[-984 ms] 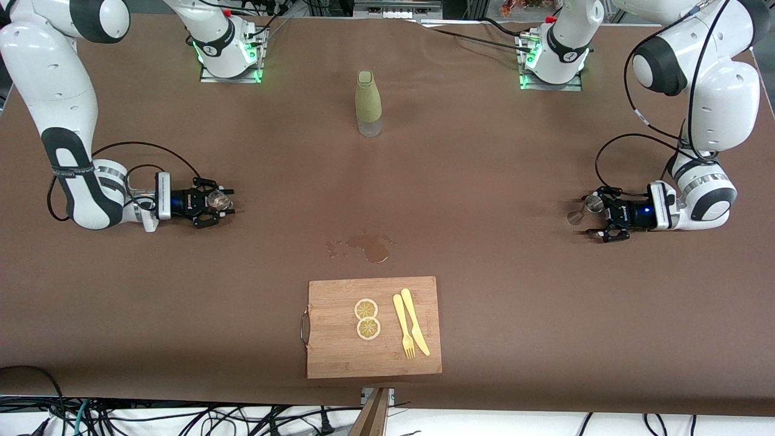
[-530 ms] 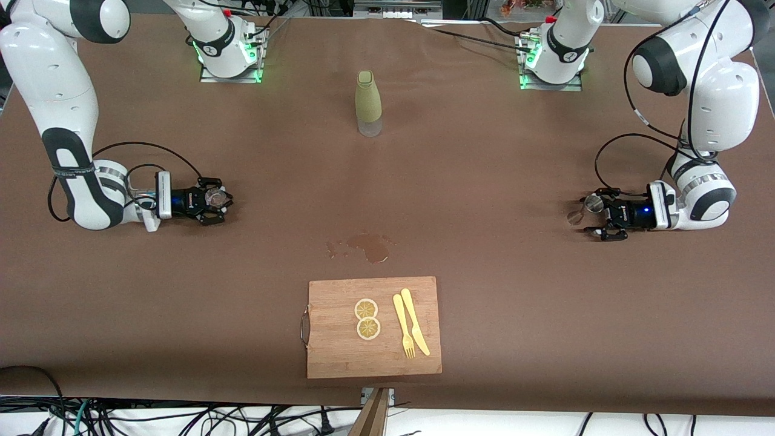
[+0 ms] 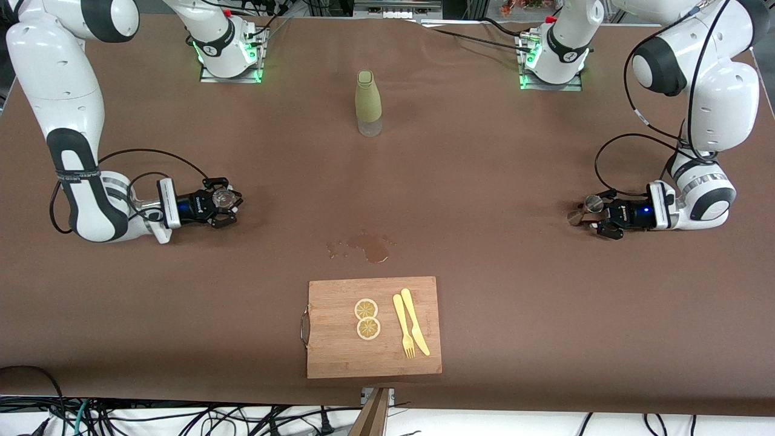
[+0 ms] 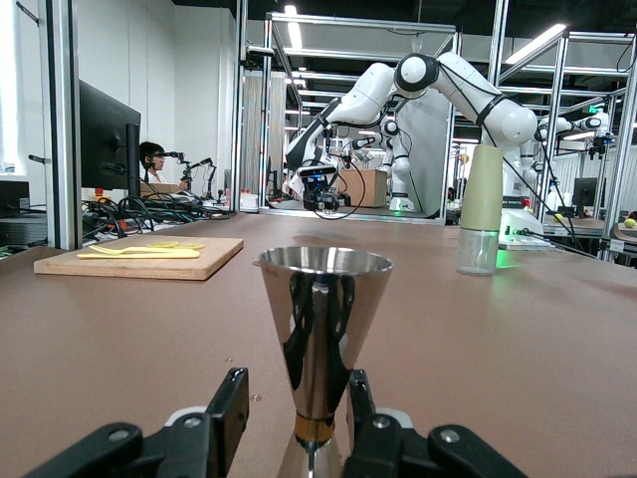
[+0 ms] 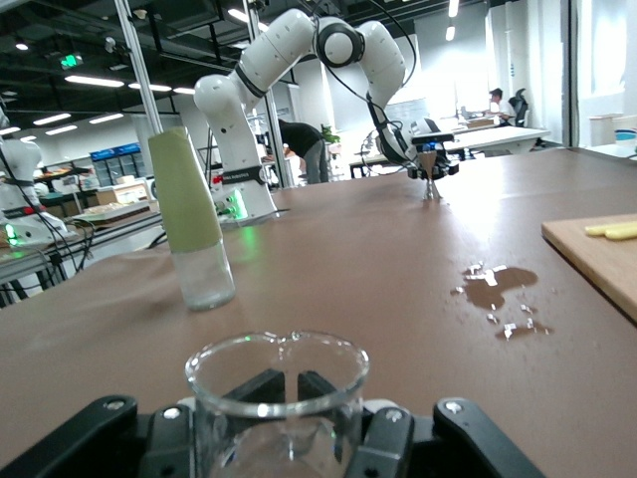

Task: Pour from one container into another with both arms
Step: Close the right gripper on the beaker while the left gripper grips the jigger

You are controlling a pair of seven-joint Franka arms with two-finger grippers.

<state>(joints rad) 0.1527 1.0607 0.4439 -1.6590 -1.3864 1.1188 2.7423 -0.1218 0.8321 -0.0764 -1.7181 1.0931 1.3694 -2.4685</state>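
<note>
Glossy metal jigger (image 4: 323,329), clear glass beaker (image 5: 277,393), seemingly matt tablecloth (image 3: 484,181)

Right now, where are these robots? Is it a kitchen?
Probably a robot lab, not a kitchen. Metal frames stand around the table, another robot arm works at a second table, and a person sits at a screen. One claw grips a cup, and the other is closing on one.

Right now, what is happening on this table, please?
Two robot arms are getting ready to pour. The left gripper, at its end of the table, is closing its jaws on a metal jigger standing on the table. The right gripper, at the other end, holds a small glass beaker, also low at the table. Between them stand a green bottle, a spill and a cutting board with lemon slices and cutlery. Nothing is being poured yet.
</note>
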